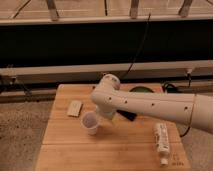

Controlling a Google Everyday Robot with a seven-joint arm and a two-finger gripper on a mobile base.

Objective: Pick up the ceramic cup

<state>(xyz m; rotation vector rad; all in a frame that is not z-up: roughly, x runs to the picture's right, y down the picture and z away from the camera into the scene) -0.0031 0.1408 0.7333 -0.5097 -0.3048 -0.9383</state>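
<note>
Ceramic cup (91,121) stands on the table (65,150), well off its edges, beside the gripper (126,116) (grip state unclear).

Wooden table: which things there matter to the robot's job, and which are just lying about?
Job: ceramic cup; claw, close beside it at the arm's end.
Lying about: white bottle on its side, green dish, small tan block.

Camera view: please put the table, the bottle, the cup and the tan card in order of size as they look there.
1. Table
2. Bottle
3. Cup
4. Card
The hand is beside the cup, mostly hidden under the arm.
</note>
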